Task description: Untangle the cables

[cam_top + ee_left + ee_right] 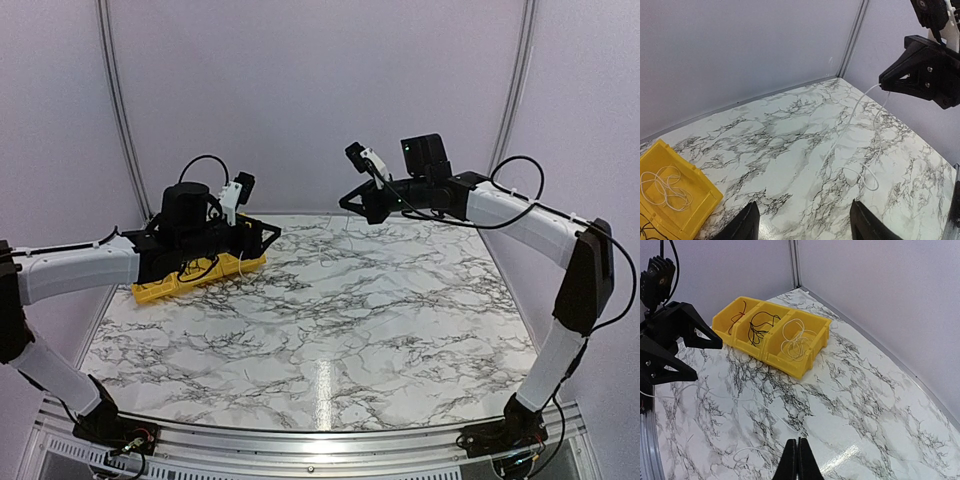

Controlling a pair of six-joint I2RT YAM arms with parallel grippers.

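My right gripper point(346, 204) is raised above the back of the table and shut on a thin pale cable point(858, 111). The cable hangs from its tips and ends in a loose loop above the marble point(871, 181). The right wrist view shows my right fingers point(798, 460) pressed together, with the cable hanging in the air. My left gripper point(805, 225) is open and empty, high by the yellow bin point(150, 292). The bin holds a white coil point(797, 340), a black coil point(760, 325) and a dark coil point(737, 315), one in each compartment.
The yellow bin point(790, 365) has three compartments and stands at the table's far left. Grey walls close the back and sides, with a corner post point(852, 35). The marble table point(330, 330) carries only the bin.
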